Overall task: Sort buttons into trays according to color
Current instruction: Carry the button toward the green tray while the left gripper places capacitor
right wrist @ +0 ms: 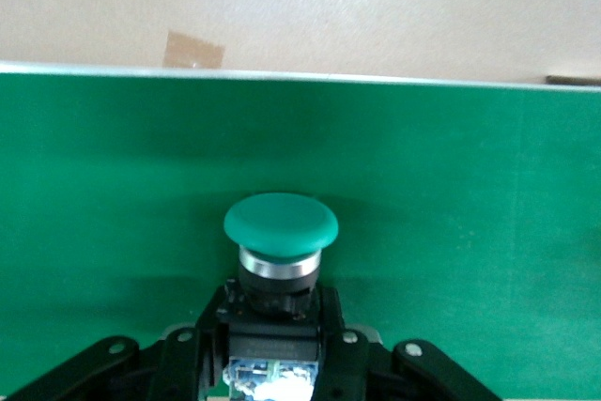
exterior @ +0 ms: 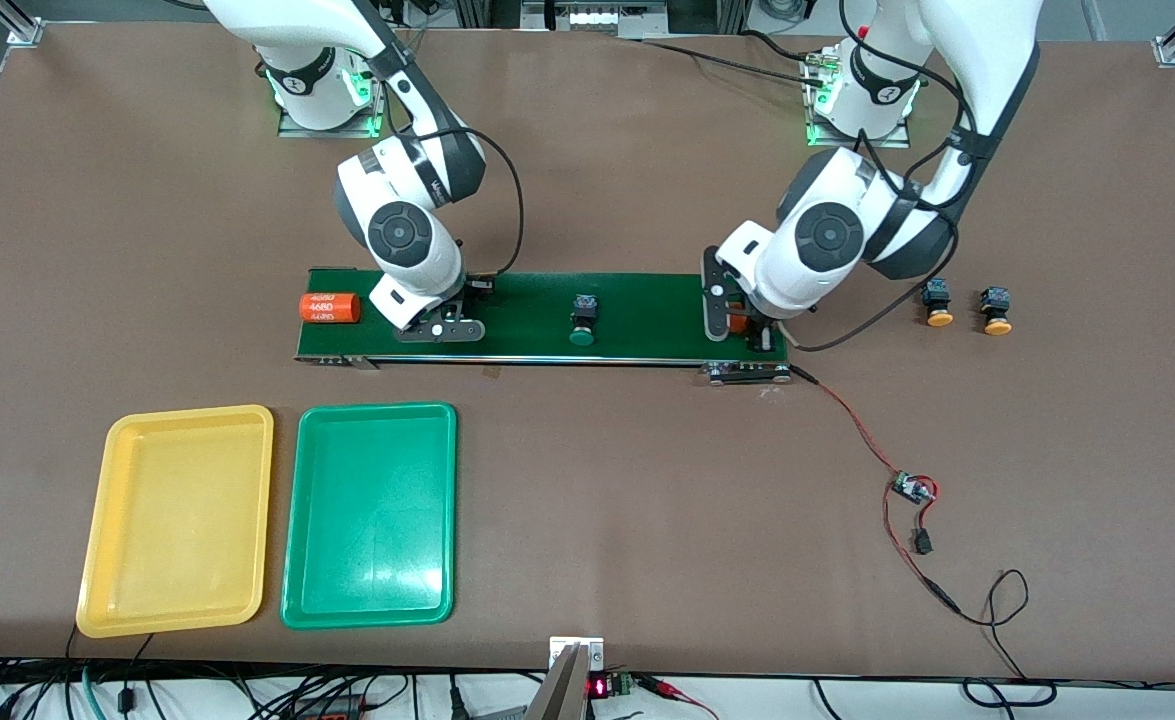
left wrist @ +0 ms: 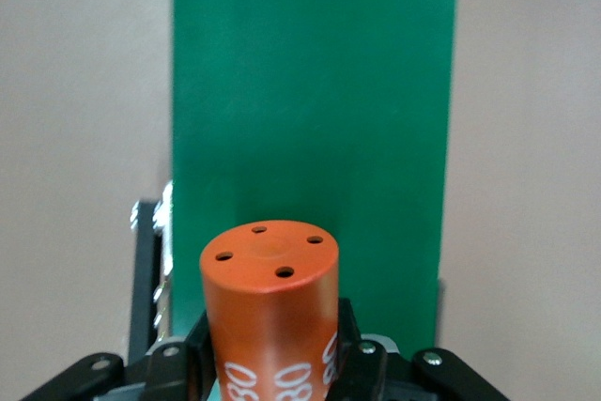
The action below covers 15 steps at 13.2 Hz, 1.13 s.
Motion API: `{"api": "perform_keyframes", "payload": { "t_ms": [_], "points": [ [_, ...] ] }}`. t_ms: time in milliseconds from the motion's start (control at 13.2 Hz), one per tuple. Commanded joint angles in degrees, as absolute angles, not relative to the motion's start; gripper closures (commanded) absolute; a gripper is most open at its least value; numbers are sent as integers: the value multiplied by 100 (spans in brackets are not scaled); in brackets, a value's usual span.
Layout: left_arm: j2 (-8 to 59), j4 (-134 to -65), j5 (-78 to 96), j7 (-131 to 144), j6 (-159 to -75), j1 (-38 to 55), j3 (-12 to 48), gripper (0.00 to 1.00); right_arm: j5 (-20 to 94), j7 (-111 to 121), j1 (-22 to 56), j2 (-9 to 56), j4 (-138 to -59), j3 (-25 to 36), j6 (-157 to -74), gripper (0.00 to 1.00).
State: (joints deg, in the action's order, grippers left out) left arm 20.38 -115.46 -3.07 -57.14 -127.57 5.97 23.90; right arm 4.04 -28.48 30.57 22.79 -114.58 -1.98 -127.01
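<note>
right gripper (right wrist: 272,363) clamped on green button (right wrist: 280,232), body half hidden; left gripper (left wrist: 272,373) clamped on orange cylinder (left wrist: 269,312), print cut off, "80" readable.

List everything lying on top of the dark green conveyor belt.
On the conveyor belt: a loose green-capped button; another green-capped button gripped by the right pincer; an orange cylinder held by the left pincer, mostly arm-covered from the front; a second cylinder overhanging the end.
</note>
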Motion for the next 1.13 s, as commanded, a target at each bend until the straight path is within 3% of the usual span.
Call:
{"api": "perform_keyframes", "payload": {
  "t_ms": [0, 604, 679, 755, 830, 1057],
  "points": [
    [2170, -11479, -588, -5749, -12762, 685, 2470, 93, 360, -2743, 2770, 2162, -11330, -237, -12727, 83],
    [2461, -11610, -756, -4772, -13060, 782, 2479, 89, -26, -1854, 2224, 2539, -10162, 316, -12735, 86],
    [2478, -11610, -765, -4772, -13061, 808, 2479, 82, -35, -1828, 2180, 2679, -9951, 343, -12735, 86],
    [2479, -11610, -765, -4772, -13061, 809, 2479, 48, -26, -1732, 2180, 2855, -9758, 430, -12770, 86],
    [2461, -11619, -765, -4833, -13052, 800, 2479, 1, -18, -1671, 2180, 2978, -9608, 552, -12779, 86],
    [2286, -11628, -765, -4834, -12991, 765, 2479, 0, -9, -1346, 1952, 3417, -9090, 580, -12841, 86]
  ]
}}
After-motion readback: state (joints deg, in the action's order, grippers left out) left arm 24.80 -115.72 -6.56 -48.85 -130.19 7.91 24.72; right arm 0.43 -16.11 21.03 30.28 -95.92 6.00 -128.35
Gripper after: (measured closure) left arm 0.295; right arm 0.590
